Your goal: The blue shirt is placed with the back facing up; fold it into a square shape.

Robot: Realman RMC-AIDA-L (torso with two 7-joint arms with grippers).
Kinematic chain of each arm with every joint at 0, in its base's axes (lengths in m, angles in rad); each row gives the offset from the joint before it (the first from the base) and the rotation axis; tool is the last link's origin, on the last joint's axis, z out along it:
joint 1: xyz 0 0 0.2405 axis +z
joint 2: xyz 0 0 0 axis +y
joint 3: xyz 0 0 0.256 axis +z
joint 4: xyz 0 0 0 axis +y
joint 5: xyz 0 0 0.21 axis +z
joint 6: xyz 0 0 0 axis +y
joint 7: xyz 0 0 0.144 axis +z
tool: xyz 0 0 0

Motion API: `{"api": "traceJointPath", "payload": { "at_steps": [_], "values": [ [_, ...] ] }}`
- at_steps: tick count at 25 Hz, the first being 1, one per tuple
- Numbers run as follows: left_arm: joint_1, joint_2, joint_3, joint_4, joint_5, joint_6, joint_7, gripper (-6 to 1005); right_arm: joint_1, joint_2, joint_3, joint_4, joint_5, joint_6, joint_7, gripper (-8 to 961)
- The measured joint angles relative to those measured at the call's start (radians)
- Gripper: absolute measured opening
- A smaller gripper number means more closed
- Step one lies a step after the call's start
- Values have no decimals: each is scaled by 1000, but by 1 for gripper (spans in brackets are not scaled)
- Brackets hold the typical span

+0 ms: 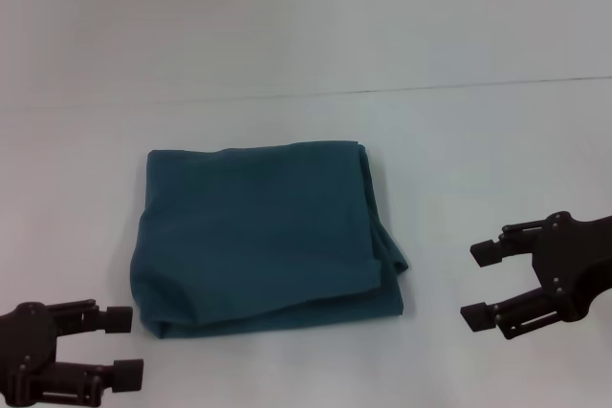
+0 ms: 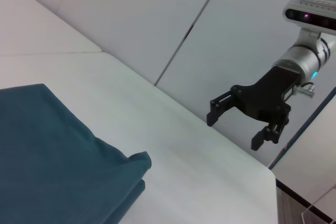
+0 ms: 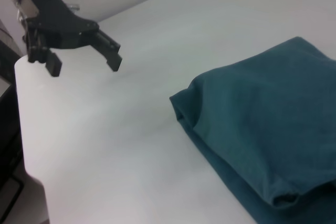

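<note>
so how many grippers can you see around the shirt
2. The left gripper hangs open off the blue shirt's near left corner; the right gripper hangs open to the shirt's right. Neither touches it.

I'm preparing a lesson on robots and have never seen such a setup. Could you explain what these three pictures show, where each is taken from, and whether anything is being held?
This is a two-armed robot at a white table. One picture looks down from its head; the other two come from cameras on its wrists, each showing the opposite arm.

On the table lies a dark teal-blue knit shirt, already folded into a rough square with layered edges.

The black left gripper sits near the shirt's near left corner, and the black right gripper waits off to the shirt's right. Both are open and hold nothing; neither touches the cloth.
</note>
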Motion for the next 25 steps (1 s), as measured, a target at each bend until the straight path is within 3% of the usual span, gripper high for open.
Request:
{"api": "traceJointPath", "payload": {
  "at_steps": [25],
  "values": [
    [0, 0, -2, 21, 9, -12, -10, 961, -2, -5, 7, 64, 45, 29, -48, 927]
  ]
}}
